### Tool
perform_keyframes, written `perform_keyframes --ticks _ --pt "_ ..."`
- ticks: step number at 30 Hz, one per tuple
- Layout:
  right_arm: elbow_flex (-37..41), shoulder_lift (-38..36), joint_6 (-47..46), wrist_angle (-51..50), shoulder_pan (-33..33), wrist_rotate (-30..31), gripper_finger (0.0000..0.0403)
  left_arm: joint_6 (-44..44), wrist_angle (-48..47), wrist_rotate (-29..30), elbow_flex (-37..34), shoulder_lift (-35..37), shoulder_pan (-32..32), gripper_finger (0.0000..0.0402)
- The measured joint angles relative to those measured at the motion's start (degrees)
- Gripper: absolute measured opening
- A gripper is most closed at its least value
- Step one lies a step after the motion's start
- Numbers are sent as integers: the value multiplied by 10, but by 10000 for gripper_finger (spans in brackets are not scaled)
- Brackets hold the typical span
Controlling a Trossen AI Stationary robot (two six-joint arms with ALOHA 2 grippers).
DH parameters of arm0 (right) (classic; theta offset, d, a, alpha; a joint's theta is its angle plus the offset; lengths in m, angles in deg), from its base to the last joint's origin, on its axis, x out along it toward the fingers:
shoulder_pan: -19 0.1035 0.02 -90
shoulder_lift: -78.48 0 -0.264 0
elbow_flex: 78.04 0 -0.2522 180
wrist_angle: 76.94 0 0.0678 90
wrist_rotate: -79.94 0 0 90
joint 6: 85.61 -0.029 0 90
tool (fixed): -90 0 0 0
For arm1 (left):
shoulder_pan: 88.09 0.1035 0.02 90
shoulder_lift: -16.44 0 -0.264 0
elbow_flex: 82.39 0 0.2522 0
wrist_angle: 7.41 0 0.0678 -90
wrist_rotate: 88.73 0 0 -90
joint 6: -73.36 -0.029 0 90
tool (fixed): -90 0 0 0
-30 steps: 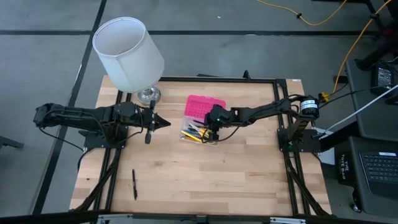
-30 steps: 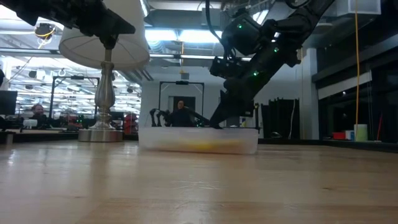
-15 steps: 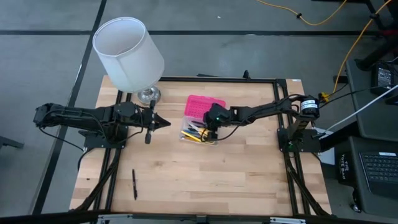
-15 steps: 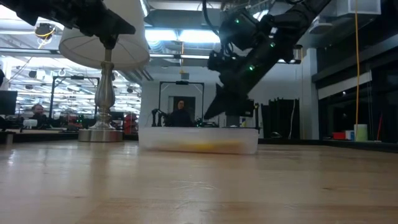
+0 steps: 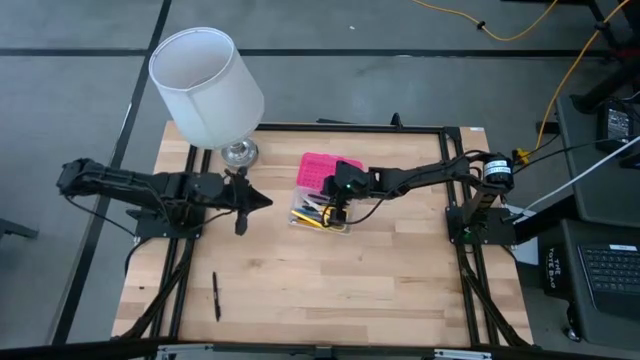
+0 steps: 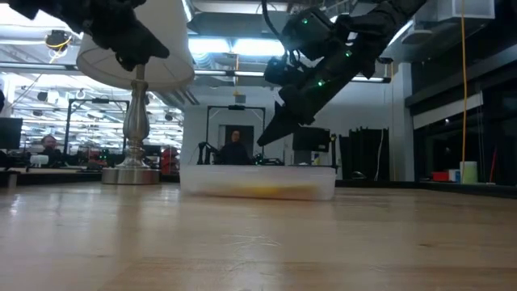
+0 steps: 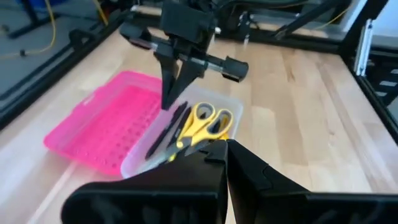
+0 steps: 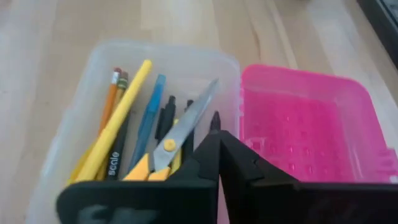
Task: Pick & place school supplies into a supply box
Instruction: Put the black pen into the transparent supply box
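Note:
The supply box's clear base [image 5: 318, 214] sits on the table with its pink lid [image 5: 328, 170] lying open on the far side. Inside the base [image 8: 81, 124] lie a yellow pencil [image 8: 121, 118], an orange pencil, a blue pen [image 8: 149, 121], black pens and yellow-handled scissors [image 7: 204, 123]. My right gripper [image 6: 262, 142] is shut and empty, hovering just above the base [image 6: 258, 182], fingers slanting down. My left gripper [image 5: 266, 200] is shut, raised over the table left of the box. One black pen [image 5: 216, 296] lies alone near the table's near left.
A lamp with a white shade [image 5: 205, 85] stands by its metal foot [image 5: 238, 153] at the table's far left, close behind my left arm. Bare wood [image 5: 380, 290] spreads over the near half and right of the box.
My right gripper has risen out of the clear base, now shut, and drifted slightly toward the table's left. The supplies in the box have stayed in place. My left arm has shifted its pose a little while its gripper stays left of the box.

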Motion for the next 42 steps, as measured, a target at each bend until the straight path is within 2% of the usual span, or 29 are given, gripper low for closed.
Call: perform_keyframes --ticks 6,10,16,22,31,42 --pt "23 0 4 41 3 -16 8 120 -135 89 75 -61 -54 3" --pt "23 0 21 53 3 -20 7 233 -242 101 131 -112 -71 1" --pt "23 0 30 60 4 -21 25 467 -414 2 206 -186 -85 3" --pt "23 0 34 60 4 -22 21 618 -544 -92 246 -252 -107 3" --pt "23 0 51 52 4 -22 7 764 -612 -156 248 -283 -143 3" --pt "23 0 95 62 1 -22 27 884 -609 -160 248 -284 -199 4"
